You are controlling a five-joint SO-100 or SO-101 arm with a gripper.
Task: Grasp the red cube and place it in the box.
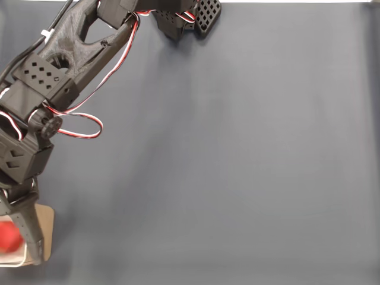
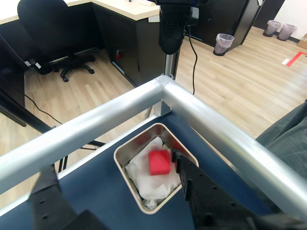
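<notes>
- Cube sits inside the box, on white lining, blurred.
- Fingers spread wide, holding nothing, above the box at the surface corner.

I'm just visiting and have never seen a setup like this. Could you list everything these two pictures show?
red cube: one, bright red, blurred, over the box's white lining, between the open claw fingers.
box: one, tan rim, crumpled white lining, at the table's corner; bottom left edge in the fixed view.
table cover: one, dark blue-grey, under everything.
metal rail: silver tubes meeting at a corner around the table.
office chair: one, black, on the wooden floor behind.
bins: several, grey, far right of the room.
arm: one, black with red-white wires, left side of the fixed view.
claw: one, black, open.
</notes>
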